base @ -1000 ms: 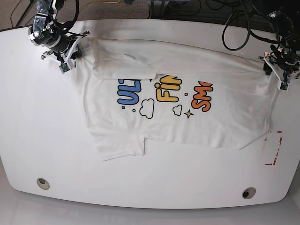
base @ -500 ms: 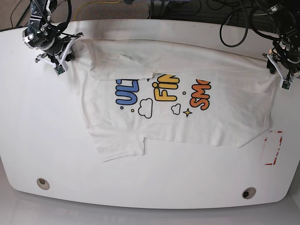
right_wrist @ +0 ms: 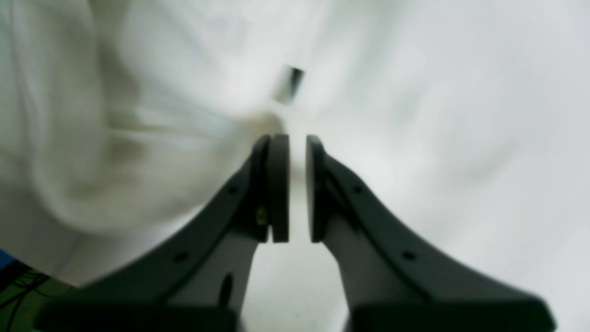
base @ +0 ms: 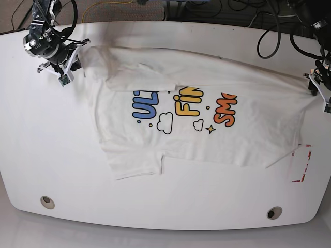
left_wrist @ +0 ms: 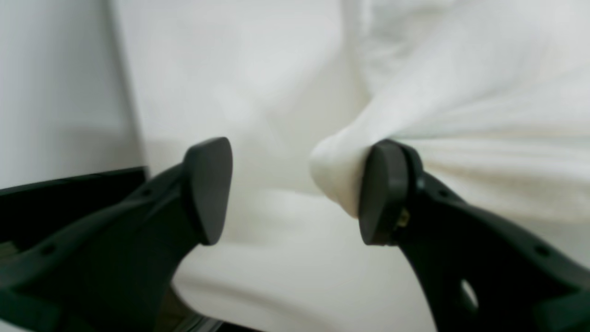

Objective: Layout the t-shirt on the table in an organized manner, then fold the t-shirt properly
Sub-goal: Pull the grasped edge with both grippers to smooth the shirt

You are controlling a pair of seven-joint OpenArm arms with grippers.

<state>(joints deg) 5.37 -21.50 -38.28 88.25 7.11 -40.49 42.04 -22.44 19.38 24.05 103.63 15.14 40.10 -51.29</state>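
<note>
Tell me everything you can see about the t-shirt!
The t-shirt is white, soft-looking cloth with short sleeves, printed with blue, yellow and orange cartoon letters, little clouds and a star. It lies spread sideways on the white table, wrinkled, with a flap folded over the top of the lettering. The right gripper is shut beside one far corner; at the other, cloth rests against one pad of the left gripper, whose jaws stand open.

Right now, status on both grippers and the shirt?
Left gripper open, cloth against one finger. Right gripper shut at shirt edge; grip unclear. Shirt stretched across the table, top folded over. Nothing in the way.
</note>
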